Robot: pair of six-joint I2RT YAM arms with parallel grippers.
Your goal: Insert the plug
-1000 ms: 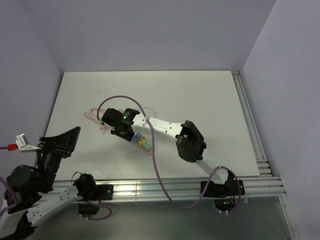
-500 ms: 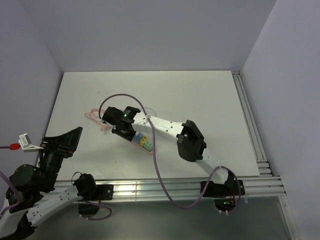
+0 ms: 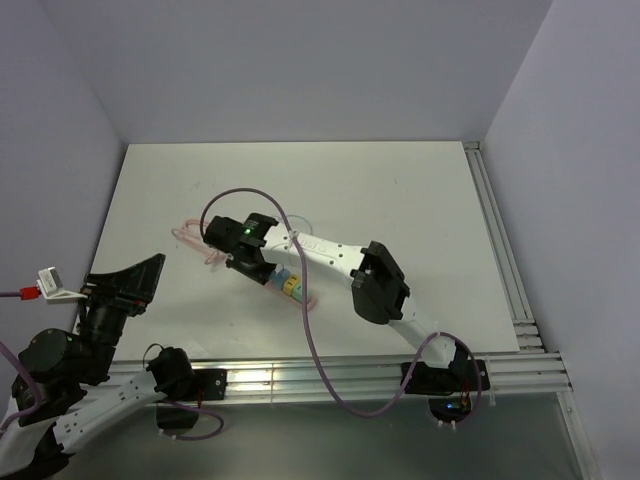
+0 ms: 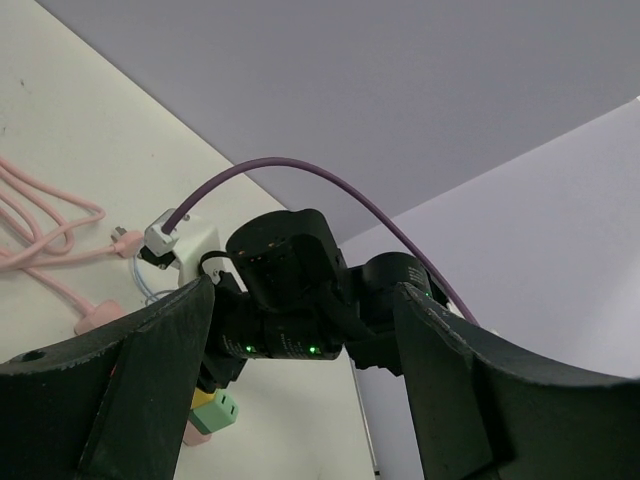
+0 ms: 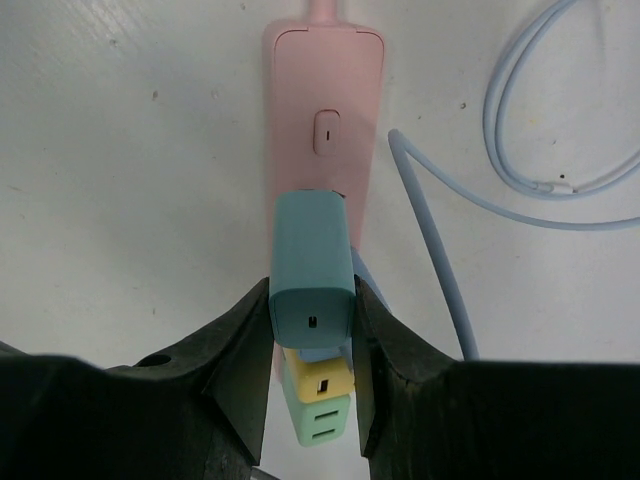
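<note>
R claw (image 5: 312,305) clamped on teal plug (image 5: 311,245) over pink power strip (image 5: 322,90), blue cable (image 5: 440,260) alongside, L claw (image 4: 302,290) open, raised near desk (image 3: 400,190) left edge

plug (image 5: 311,262): plain teal, one dark slot on its end
power strip (image 5: 322,90): pale pink, button in the same pink
middle block (image 5: 320,379): yellow
bottom block (image 5: 320,422): mint green
thin cable (image 5: 437,262): light blue
arm cable (image 4: 290,162): purple
worktop (image 5: 120,150): off-white, faint dark specks
right pincer (image 5: 312,300): black
left pincer (image 4: 300,290): black
</note>
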